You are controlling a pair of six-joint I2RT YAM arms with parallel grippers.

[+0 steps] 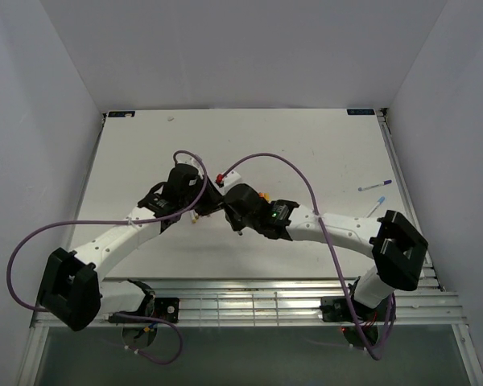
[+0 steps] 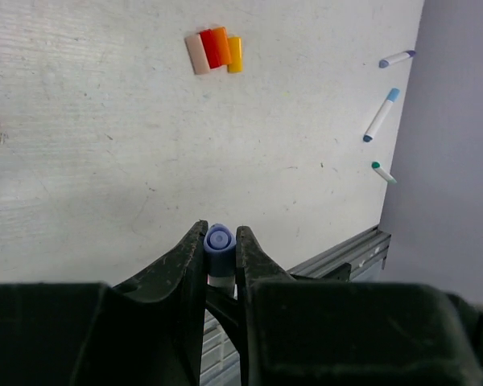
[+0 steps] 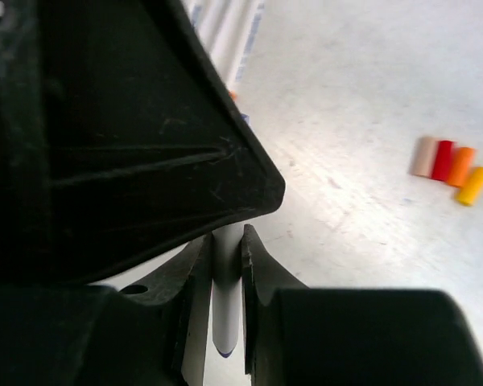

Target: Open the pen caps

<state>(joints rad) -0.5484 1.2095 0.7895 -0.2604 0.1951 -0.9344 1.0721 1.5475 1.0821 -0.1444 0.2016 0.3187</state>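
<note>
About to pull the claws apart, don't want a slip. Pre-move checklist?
1. Left claw shut on blue-purple plastic pen cap: ok.
2. Right claw shut on thin white pen barrel: ok.
3. Grip depth on cap: cannot tell, seen end-on.
4. Four loose plastic caps, pink, red, orange, yellow, lying apart from both claws: ok.
5. Clearance between claws: cannot tell, too close in view.

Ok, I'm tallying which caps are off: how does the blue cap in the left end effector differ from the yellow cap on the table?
The blue cap is clamped in the left end effector, on its white barrel; the yellow cap lies loose on the table, off any pen. The blue cap faces the left wrist camera end-on; the yellow cap lies on its side. Both are short plastic stubs.
</note>
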